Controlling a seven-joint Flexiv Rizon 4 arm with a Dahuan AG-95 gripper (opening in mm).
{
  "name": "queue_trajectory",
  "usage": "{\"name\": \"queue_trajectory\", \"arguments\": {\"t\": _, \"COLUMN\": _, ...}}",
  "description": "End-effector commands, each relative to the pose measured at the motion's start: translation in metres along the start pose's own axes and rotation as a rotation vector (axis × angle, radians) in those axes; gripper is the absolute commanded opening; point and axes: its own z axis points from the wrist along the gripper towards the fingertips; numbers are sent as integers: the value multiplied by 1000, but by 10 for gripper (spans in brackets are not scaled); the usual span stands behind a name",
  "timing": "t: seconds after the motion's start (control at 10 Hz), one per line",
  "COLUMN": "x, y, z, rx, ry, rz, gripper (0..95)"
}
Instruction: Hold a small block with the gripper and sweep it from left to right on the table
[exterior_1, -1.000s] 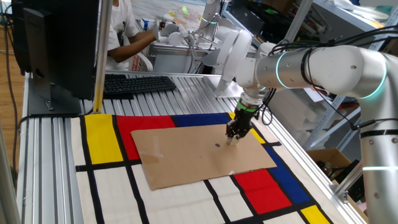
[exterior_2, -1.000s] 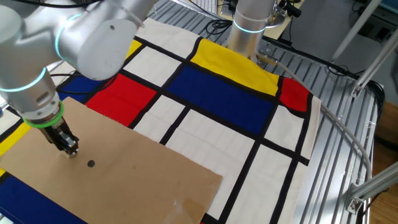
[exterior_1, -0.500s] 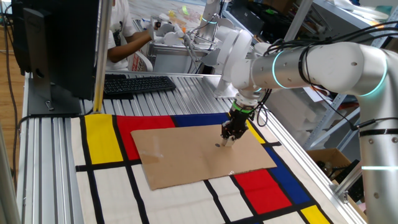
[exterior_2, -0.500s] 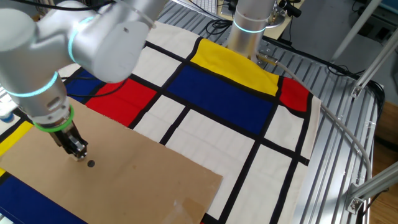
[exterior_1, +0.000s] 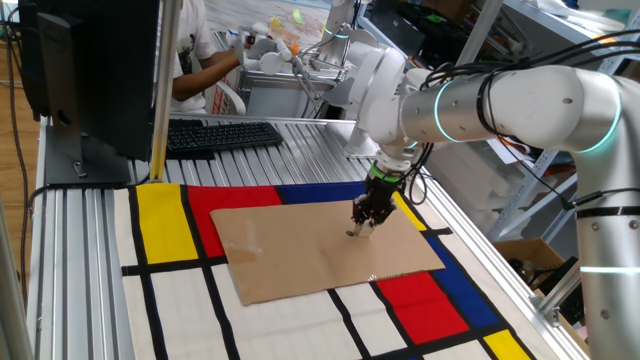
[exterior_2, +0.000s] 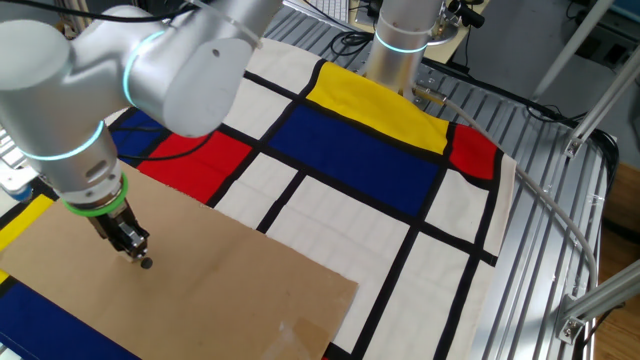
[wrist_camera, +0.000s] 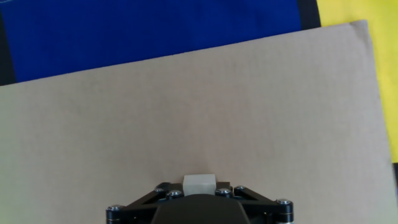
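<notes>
While the gripper presses down on the cardboard sheet spread over the desk, its jaws clamp the small block — a pale cube held right beside the sheet's dark dot.

The small block, a pale beige cube, sits clamped in the claw, low over a brown cardboard sheet on the table with coloured rectangles.
</notes>
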Motion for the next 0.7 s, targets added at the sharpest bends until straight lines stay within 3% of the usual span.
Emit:
{"name": "queue_trajectory", "arguments": {"t": 0.1, "x": 3, "y": 7, "z": -2, "rx": 7, "ry": 2, "rz": 12, "gripper": 0}}
{"name": "queue_trajectory", "arguments": {"t": 0.5, "x": 9, "y": 18, "z": 0, "rx": -4, "ry": -4, "rz": 34, "gripper": 0}}
{"name": "queue_trajectory", "arguments": {"t": 0.6, "x": 10, "y": 21, "z": 0, "rx": 5, "ry": -2, "rz": 37, "gripper": 0}}
{"name": "queue_trajectory", "arguments": {"t": 0.7, "x": 12, "y": 24, "z": -1, "rx": -6, "ry": 1, "rz": 44, "gripper": 0}}
